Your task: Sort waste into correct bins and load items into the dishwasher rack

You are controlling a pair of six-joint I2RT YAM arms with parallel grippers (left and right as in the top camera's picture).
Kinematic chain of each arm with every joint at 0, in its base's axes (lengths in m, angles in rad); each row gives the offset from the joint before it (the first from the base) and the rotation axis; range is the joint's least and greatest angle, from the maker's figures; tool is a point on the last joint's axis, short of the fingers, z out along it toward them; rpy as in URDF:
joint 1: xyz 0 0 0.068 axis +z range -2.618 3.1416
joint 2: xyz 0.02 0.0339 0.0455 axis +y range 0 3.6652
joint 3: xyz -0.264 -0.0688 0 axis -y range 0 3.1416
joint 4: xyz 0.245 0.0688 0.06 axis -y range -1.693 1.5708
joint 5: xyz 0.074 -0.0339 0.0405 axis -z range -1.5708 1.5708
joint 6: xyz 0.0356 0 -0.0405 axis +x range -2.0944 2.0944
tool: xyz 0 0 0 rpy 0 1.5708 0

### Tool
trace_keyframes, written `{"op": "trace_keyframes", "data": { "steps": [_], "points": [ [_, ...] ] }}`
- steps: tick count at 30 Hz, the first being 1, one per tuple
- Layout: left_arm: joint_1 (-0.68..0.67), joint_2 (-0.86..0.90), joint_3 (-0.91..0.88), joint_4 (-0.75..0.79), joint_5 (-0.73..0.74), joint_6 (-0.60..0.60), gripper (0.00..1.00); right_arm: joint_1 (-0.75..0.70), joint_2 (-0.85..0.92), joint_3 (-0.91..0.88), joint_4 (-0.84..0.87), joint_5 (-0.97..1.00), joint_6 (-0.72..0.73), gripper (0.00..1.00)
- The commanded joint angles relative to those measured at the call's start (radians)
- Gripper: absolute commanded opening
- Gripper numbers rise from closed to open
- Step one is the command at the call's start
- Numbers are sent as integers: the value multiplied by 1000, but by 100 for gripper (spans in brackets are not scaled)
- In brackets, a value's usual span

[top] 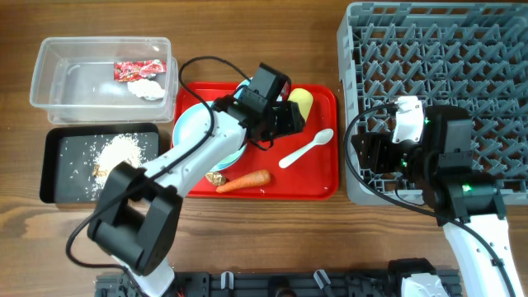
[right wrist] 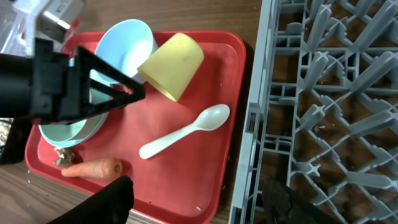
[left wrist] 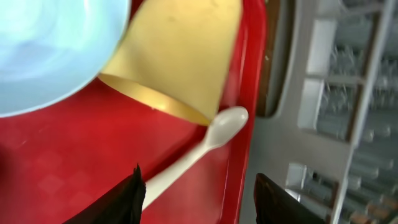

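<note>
The left pincer (left wrist: 202,200) hangs released over the white spoon (left wrist: 208,140), at 3 o'clock on the red tray (left wrist: 68,168). The right pincer (right wrist: 199,202) is released, seemingly empty, at the dishwasher rack's (right wrist: 311,81) 9 o'clock edge.

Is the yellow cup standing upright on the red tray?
No, the yellow cup lies on its side on the red tray, next to a light blue bowl.

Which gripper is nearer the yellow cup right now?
Left. The left gripper sits right beside the yellow cup over the red tray. The right gripper is farther off, above the edge of the grey dishwasher rack, beyond the tray's rim.
</note>
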State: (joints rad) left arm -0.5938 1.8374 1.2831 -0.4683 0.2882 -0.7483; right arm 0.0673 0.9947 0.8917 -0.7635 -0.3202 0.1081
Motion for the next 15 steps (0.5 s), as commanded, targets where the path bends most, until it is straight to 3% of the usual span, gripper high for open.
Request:
{"op": "trace_keyframes", "data": {
  "steps": [1, 6, 11, 15],
  "points": [
    [0, 43, 7, 64, -21, -132, 58, -4, -3, 13, -2, 13, 0, 69],
    [0, 94, 7, 131, -42, -229, 57, -4, -3, 13, -12, 13, 0, 70],
    [0, 123, 7, 229, -46, -230, 49, -4, -4, 13, -15, 13, 0, 70],
    [0, 140, 7, 245, -127, -241, 23, -4, -4, 13, -16, 13, 0, 70]
  ]
}}
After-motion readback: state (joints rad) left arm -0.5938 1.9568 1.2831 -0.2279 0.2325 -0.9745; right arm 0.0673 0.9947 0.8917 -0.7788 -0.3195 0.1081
